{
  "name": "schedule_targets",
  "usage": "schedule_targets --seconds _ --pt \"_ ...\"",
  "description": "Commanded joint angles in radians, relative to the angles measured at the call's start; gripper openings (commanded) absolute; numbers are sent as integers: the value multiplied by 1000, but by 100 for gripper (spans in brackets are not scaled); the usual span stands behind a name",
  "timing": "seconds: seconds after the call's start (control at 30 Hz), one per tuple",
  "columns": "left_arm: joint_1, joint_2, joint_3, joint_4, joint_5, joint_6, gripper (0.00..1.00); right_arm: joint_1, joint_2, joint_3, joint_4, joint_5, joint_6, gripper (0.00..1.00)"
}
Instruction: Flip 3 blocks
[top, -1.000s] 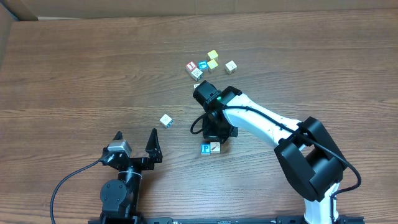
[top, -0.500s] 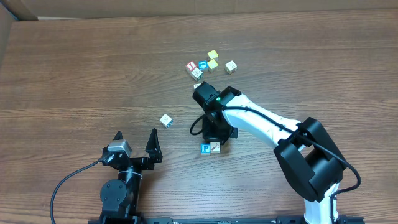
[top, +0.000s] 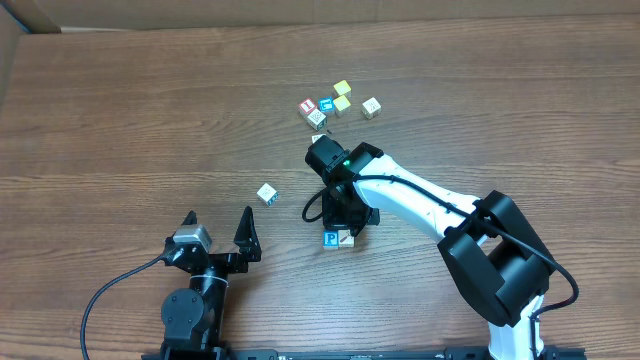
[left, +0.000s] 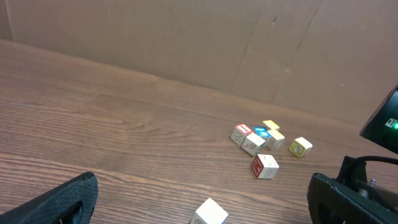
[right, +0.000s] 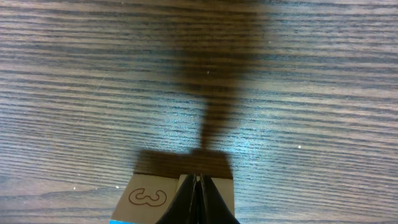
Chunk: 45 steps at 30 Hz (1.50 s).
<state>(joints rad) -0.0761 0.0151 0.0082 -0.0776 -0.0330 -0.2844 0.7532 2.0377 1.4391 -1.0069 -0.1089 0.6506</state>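
Your right gripper, tips pressed together, points at the blue-and-white wooden cube's cream wooden neighbour; your spread left gripper stands well apart.

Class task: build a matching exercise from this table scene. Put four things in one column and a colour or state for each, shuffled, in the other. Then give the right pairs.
Column one
1. left gripper
2. right gripper
3. block with letter P
4. farthest cube

Column two
A. yellow
B. shut
C. blue and white
D. open, empty

Pairs: 1-D, 2-B, 3-C, 4-A
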Motion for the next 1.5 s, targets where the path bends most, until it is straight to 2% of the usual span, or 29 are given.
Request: schedule_targets --seconds 0.0,1.47 --pt "5 -11 -3 2 8 15 100 4 1 -7 2 -5 -5 4" --pt "5 -11 -3 2 8 16 100 4 1 -7 -8 -24 -31 4"
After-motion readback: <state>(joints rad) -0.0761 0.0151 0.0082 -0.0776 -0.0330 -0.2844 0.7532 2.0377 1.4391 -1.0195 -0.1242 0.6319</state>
